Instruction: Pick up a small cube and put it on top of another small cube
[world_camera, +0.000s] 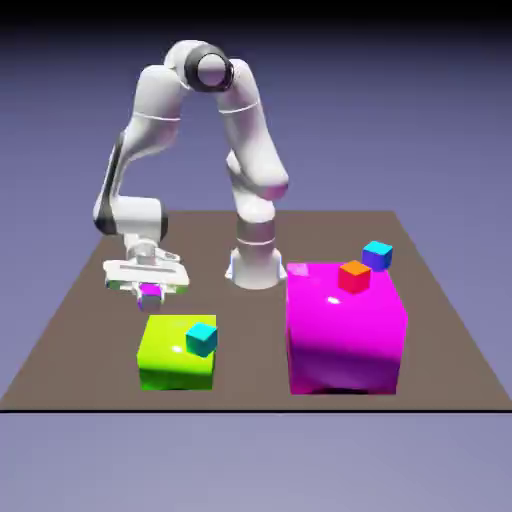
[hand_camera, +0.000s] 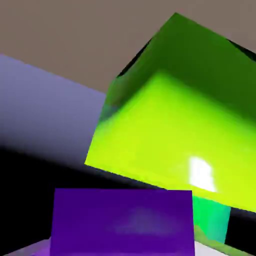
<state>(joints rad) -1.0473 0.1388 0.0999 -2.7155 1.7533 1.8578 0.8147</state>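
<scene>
My gripper (world_camera: 150, 290) hangs low over the table at the exterior view's left, just behind the lime block, shut on the small cube (world_camera: 151, 293), a tiny magenta-and-purple one. In the hand view the small cube (hand_camera: 122, 222) fills the bottom middle as a purple face and hides the fingertips. I cannot tell whether it rests on the table or hangs just above it.
The big lime block (world_camera: 172, 358) (hand_camera: 175, 125) carries a teal cube (world_camera: 201, 338) at its right corner. A big magenta block (world_camera: 345, 330) stands at the right with an orange-red cube (world_camera: 354, 275) on top. A cyan-topped purple cube (world_camera: 377, 255) sits behind it.
</scene>
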